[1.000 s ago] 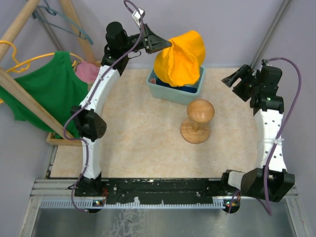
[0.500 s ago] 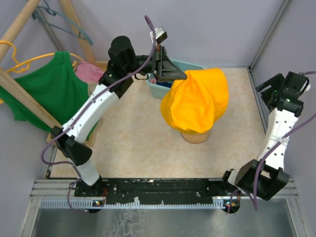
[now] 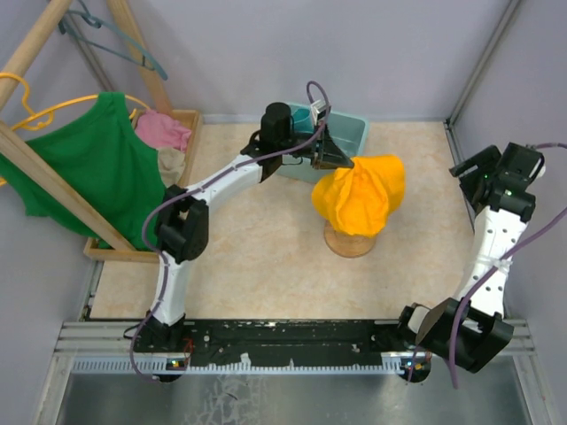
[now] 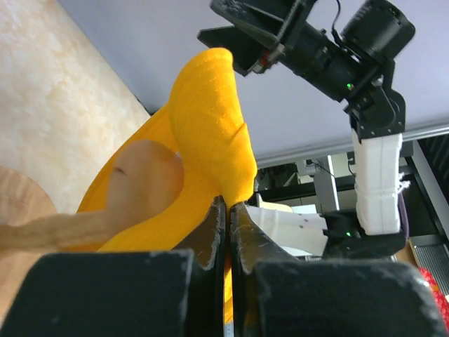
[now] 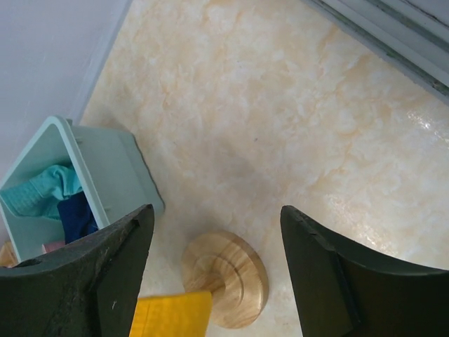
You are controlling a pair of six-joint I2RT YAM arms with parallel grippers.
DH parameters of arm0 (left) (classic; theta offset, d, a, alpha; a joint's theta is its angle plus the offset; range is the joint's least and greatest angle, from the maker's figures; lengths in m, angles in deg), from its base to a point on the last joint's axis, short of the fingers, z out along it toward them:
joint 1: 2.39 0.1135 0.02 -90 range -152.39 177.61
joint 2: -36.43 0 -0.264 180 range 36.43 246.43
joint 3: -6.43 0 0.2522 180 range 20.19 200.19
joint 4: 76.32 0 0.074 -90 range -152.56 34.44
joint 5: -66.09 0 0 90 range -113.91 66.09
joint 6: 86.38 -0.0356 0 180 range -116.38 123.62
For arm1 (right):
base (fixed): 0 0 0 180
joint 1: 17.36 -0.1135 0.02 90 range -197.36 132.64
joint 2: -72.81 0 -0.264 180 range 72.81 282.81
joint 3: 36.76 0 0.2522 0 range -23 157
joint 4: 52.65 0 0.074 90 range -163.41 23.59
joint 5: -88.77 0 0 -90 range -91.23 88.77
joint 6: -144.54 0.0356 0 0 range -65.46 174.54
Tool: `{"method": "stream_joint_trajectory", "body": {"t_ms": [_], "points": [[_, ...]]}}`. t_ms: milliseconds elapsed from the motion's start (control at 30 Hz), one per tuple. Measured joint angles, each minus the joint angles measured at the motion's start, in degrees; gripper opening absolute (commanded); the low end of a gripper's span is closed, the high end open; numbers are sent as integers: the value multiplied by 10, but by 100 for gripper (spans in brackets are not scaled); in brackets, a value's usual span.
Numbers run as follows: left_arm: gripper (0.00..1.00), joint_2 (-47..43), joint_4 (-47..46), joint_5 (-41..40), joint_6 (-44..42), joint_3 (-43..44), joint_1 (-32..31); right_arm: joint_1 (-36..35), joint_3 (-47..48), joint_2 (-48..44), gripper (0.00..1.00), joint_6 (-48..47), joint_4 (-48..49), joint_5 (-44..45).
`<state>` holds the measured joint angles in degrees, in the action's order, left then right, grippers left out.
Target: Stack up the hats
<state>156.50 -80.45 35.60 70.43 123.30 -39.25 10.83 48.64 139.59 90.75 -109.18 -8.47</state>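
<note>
A beige marbled tabletop (image 3: 248, 266) fills the overhead view, with both arms reaching in from its near edge. I am driving the left arm, which stretches far forward across the table. Its left gripper (image 3: 341, 160) is clenched on the brim edge of an orange-yellow fabric bucket hat (image 3: 361, 197). In the wrist view the two fingers (image 4: 212, 232) meet with only a sliver of yellow cloth between them.

The hat lies straight ahead of and below those fingertips, on the side toward the right arm. It is draped over a mushroom-shaped wooden hat stand (image 3: 350, 241), whose round base shows under the fabric. From the wrist camera the stand's rounded knob (image 4: 144, 175) sits inside the hat's opening, so the opening faces down and the crown up. The hat is pulled lopsided: its long axis runs from the pinched brim away from the gripper. I cannot tell whether the crown is fully seated.

Just beside the left wrist, on its far side, stands a pale teal plastic bin (image 3: 353, 131). The right wrist view shows a teal hat (image 5: 42, 188) and a navy hat (image 5: 76, 219) crumpled inside it.

The right gripper (image 3: 474, 168) hangs well apart beyond the stand, jaws spread, holding nothing. The left arm is plainly nearer, so I judge the coming move is its own: lower a little, then let go.
</note>
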Motion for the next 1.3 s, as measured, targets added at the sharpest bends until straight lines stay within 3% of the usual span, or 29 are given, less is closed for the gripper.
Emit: {"method": "stream_joint_trajectory", "body": {"t_ms": [133, 333, 400, 500, 600, 667, 833, 1133, 1233, 1300], "points": [[0, 69, 11, 5, -15, 72, 5, 0, -21, -5, 73, 0, 12, -11], [0, 76, 3, 5, -34, 96, 20, -27, -61, -7, 75, -2, 56, -81], [19, 75, 0, 5, -38, 84, 27, -40, -83, -8, 76, 0, 94, -126], [39, 67, -3, 2, -48, 32, 34, -52, -132, -10, 77, 32, 184, -221], [43, 49, -18, -1, -47, -54, 42, -56, -170, -7, 78, 71, 267, -297], [53, 33, -44, -3, -33, -123, 51, -57, -181, 0, 79, 96, 327, -344], [55, -3, -90, -4, -6, -185, 72, -60, -196, 22, 80, 118, 428, -402], [57, -134, -186, -7, 12, -306, 146, -60, -238, 80, 79, 56, 425, -402], [64, -146, -142, -17, -30, -310, 170, -60, -251, 82, 79, 41, 405, -388], [67, -140, -35, -43, -105, -251, 179, -60, -251, 82, 79, 34, 402, -383]]}}
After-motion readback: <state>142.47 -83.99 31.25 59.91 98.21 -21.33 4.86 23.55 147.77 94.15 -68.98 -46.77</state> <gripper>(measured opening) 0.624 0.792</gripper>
